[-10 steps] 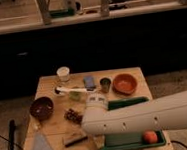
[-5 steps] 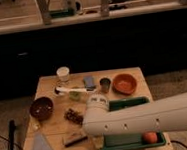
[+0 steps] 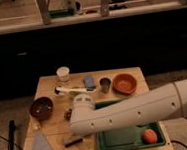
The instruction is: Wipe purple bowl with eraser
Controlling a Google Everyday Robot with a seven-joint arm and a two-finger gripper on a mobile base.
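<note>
Camera view: purple bowl (image 3: 41, 108) left of claw (image 3: 81, 98).

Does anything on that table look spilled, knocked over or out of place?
Nothing stands out. The purple bowl and orange bowl sit upright, nothing is spilled, and the eraser lies flat near the front of the table. The end effector, largely hidden under the arm, is close to the eraser.

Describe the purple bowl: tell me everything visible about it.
The purple bowl is round and dark maroon-purple, with a paler patch inside. It sits upright on the wooden table, near the left edge, and nothing visibly touches it. Its material cannot be told. The claw is hidden beneath the end of the white arm, which lies to the bowl's right, apart from it.
</note>
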